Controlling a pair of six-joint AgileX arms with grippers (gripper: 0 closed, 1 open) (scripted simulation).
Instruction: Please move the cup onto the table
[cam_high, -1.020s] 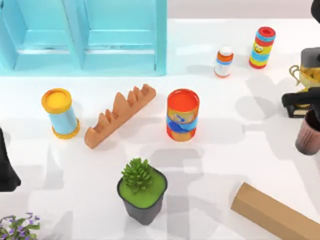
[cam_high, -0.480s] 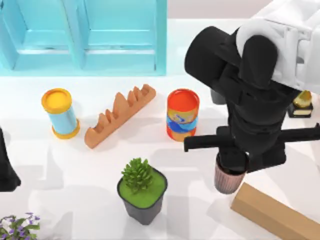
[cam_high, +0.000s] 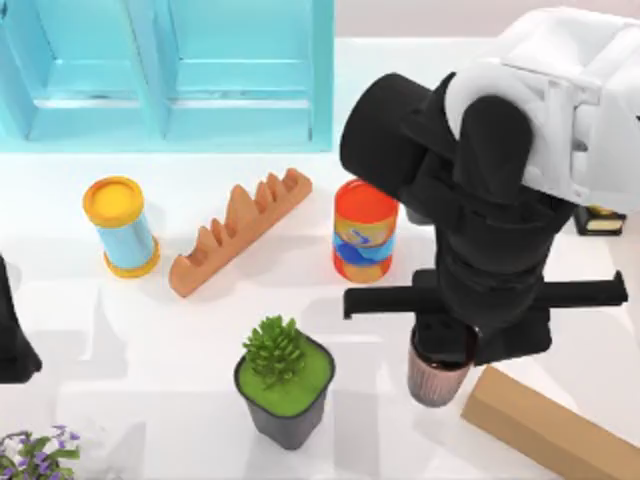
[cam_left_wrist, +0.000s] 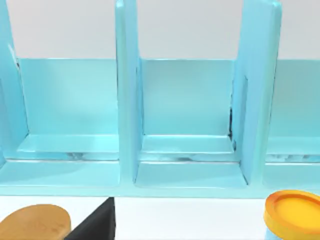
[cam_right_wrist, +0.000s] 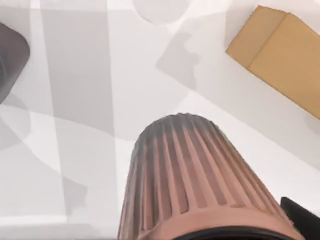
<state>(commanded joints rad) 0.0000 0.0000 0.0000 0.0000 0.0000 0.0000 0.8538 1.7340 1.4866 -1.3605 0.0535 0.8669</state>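
The right end effector (cam_high: 440, 345) grips the cup (cam_high: 434, 374) upright by its rim, hanging directly beneath it above bare desk (cam_high: 380, 420) between plant pot (cam_high: 285, 390) and cardboard box (cam_high: 545, 425).

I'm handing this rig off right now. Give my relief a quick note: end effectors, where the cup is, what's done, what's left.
Right end effector: shut on the cup, holding it upright by the rim over the table, between the plant pot and the cardboard box.
Left end effector: parked at the table's left edge.
Done: cup gripped and carried over open table.
Left: lower it, set it down on the bare white spot below, open, withdraw. I cannot tell whether the base touches yet.
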